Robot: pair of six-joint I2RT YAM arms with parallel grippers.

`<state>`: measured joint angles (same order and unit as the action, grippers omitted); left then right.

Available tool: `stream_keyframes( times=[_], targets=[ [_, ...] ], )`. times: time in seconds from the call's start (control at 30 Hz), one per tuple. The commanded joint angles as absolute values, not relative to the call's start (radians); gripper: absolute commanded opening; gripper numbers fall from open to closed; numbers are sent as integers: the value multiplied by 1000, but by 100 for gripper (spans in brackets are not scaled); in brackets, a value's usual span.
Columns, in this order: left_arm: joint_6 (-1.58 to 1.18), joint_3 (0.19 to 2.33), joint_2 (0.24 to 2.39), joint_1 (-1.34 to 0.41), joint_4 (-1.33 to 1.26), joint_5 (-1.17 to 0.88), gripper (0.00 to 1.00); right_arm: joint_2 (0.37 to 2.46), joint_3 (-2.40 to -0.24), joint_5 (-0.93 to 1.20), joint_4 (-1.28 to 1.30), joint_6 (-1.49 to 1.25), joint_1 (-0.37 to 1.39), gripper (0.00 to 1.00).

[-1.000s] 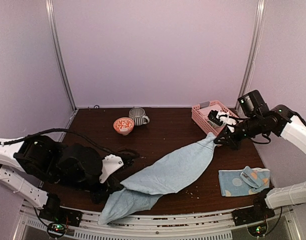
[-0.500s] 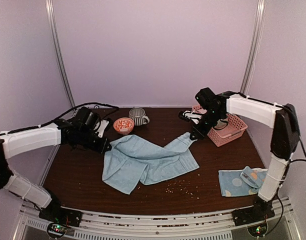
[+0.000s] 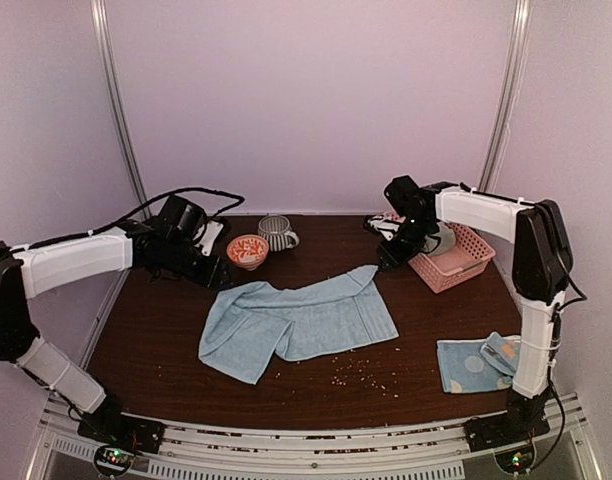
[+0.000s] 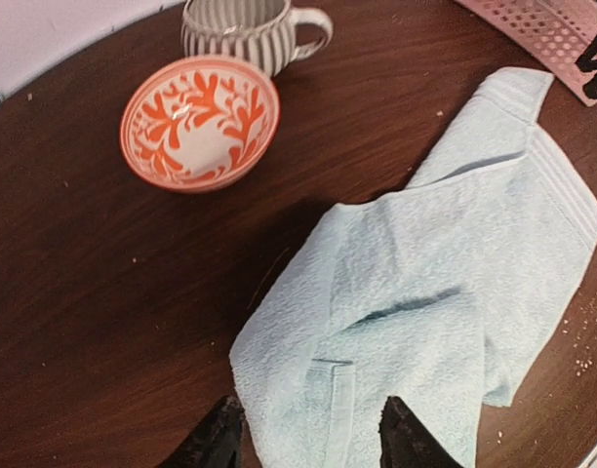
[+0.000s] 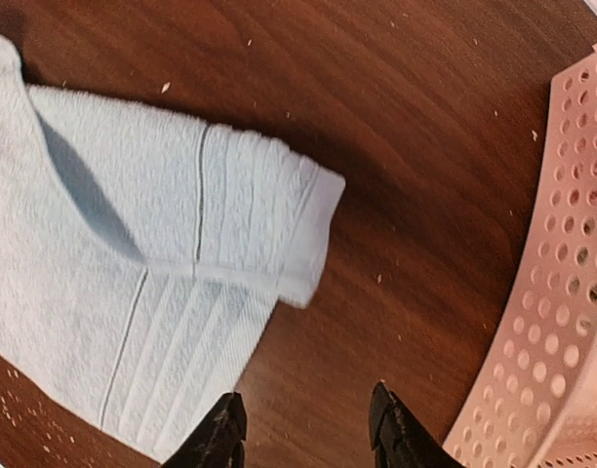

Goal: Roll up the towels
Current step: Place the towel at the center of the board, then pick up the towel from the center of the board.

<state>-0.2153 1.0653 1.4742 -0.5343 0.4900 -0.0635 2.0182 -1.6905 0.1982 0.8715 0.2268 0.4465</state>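
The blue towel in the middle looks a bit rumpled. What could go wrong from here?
1. The blue towel lies bunched and folded over at its left end; rolled like that, it would likely come out lopsided.
2. The orange bowl and striped mug stand close to the left arm; a sweep there might knock them.
3. Crumbs lie beside the towel's near edge and could get rolled in.

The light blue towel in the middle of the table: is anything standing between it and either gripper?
Nothing visible does. The left gripper hangs open over the far left corner of the light blue towel; the right gripper is open just beside its far right corner. The orange bowl and the pink basket stand off to the side.
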Motion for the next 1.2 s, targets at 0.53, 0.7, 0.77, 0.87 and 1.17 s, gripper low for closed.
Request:
stream_keyframes(
  times=[0.53, 0.7, 0.77, 0.87, 1.17],
  targets=[
    [-386, 1116, 1691, -701, 562, 67, 49, 1806, -1176, 296, 648, 438, 583, 44],
    [-380, 1104, 1724, -694, 544, 100, 50, 1823, -1142, 283, 639, 441, 637, 45],
    [-376, 1098, 1736, -688, 524, 92, 51, 1833, -1131, 281, 635, 440, 642, 44],
    [-374, 1104, 1760, -685, 492, 114, 55, 1840, -1110, 273, 625, 438, 643, 44],
    [-370, 1138, 1859, -655, 474, 154, 47, 1824, -1040, 269, 590, 430, 643, 44]
  ],
)
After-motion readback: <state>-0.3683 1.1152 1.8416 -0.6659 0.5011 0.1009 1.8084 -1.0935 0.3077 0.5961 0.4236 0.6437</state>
